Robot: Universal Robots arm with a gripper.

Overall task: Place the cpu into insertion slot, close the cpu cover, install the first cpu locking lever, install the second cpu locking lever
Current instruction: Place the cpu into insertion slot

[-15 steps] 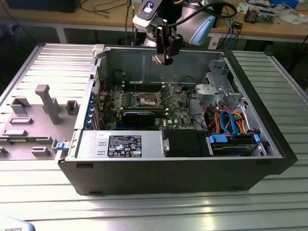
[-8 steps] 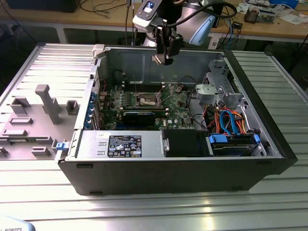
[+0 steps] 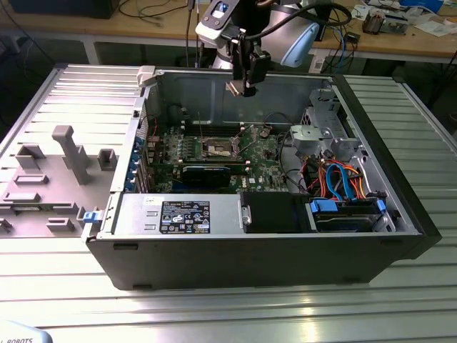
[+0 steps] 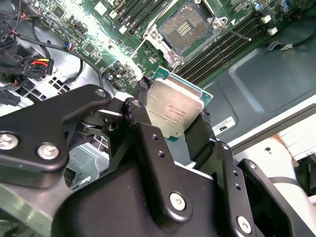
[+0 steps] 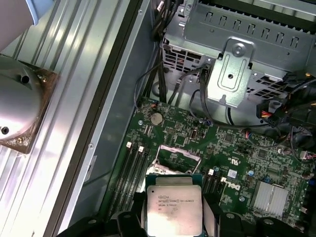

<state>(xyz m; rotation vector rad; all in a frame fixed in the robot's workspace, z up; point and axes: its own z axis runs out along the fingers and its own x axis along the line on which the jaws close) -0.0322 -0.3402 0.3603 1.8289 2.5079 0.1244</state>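
High above the insertion slot [image 3: 220, 148], the claw [image 3: 245, 87] grips opposite edges of the cpu [image 4: 175, 111], which looks light, rigid and probably fragile.

One cpu [image 5: 174, 210], one insertion slot [image 4: 186, 29], one gripper [image 4: 174, 103], one green board [image 5: 237, 153], one case [image 3: 250, 257], one power supply [image 3: 178, 214], one coin cell [image 5: 156, 118], one heatsink [image 5: 269, 198], one drive cage [image 3: 319, 132].
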